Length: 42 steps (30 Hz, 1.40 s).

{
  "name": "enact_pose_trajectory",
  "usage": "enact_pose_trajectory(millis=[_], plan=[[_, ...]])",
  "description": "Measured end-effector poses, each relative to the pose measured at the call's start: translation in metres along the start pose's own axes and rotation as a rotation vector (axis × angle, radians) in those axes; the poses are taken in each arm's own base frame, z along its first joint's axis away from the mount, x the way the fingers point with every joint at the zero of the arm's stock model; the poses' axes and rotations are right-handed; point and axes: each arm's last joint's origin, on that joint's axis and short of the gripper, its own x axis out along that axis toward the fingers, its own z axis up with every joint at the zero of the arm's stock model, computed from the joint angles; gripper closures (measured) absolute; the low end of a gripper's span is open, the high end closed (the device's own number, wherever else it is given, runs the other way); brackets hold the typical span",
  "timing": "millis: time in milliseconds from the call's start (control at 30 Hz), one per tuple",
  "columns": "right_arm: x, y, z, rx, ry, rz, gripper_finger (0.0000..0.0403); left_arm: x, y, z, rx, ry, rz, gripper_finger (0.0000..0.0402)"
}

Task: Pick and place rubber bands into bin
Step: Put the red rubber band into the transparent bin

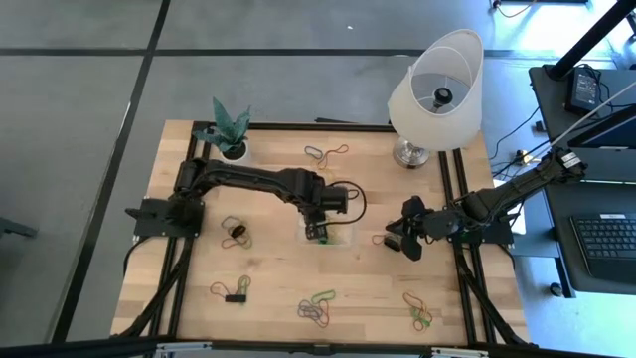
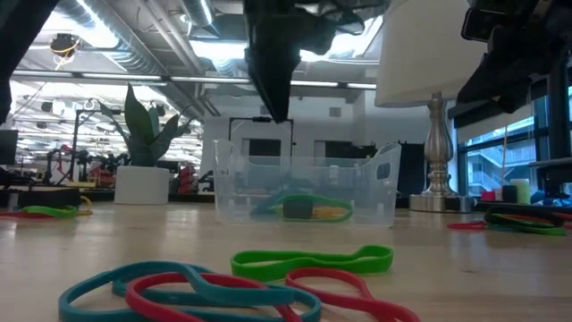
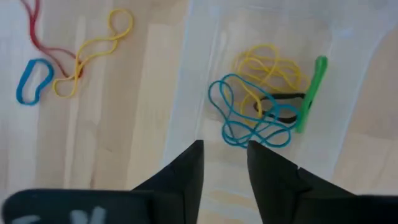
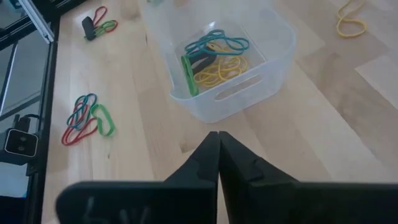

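The clear bin (image 1: 344, 239) stands at the table's middle and holds yellow, blue, green and black rubber bands (image 3: 261, 106), which also show in the right wrist view (image 4: 214, 59). My left gripper (image 3: 224, 155) hangs open just above the bin (image 2: 304, 192), holding nothing. My right gripper (image 4: 217, 140) is shut and empty, to the right of the bin (image 4: 249, 93), pointing at it. Loose clusters of bands lie on the table: near the far edge (image 1: 326, 152), left of the bin (image 1: 237, 234), and along the near edge (image 1: 316, 310) (image 1: 419, 313).
A white-shaded lamp (image 1: 437, 89) stands at the far right corner and a plant in a white pot (image 1: 231, 139) at the far left. A black band lies with the other bands at the near left (image 1: 234, 294). Bare wood lies between the bin and the near clusters.
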Motion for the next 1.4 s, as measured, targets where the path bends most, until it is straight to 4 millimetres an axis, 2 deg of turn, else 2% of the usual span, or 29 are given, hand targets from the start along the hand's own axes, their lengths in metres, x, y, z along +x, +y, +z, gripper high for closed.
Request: enact_pose_trajectory(millis=[100,267,400,533,767,933,1167,1300,1400], plan=[[0.000,0.000,0.000,0.001,-0.003,0.003,0.0393,-0.012,-0.007,-0.003,0.013,-0.032,-0.009,0.0316],[0.001,0.003,0.002,0.080,-0.020,0.023,0.0393,-0.036,-0.020,-0.018,0.102,-0.098,0.046,0.0391],[0.004,0.012,0.005,0.038,-0.076,0.076,0.0399,-0.043,-0.021,-0.038,0.120,-0.123,0.029,0.0400],[0.013,0.027,0.012,-0.006,-0.166,0.061,0.0400,-0.040,-0.017,-0.071,0.088,-0.176,-0.032,0.0399],[0.038,0.075,0.043,-0.106,-0.187,0.013,0.0401,-0.035,-0.006,-0.154,-0.014,-0.315,-0.151,0.0399],[0.061,0.116,0.069,-0.163,-0.111,-0.051,0.0402,-0.032,0.005,-0.202,-0.042,-0.404,-0.215,0.0400],[0.094,0.167,0.097,-0.178,0.069,-0.136,0.0402,-0.031,0.018,-0.241,-0.029,-0.491,-0.276,0.0400],[0.111,0.191,0.100,-0.188,0.154,-0.162,0.0402,-0.030,0.022,-0.253,0.000,-0.519,-0.292,0.0399],[0.124,0.204,0.096,-0.183,0.226,-0.187,0.0402,-0.028,0.024,-0.258,0.016,-0.520,-0.309,0.0400]])
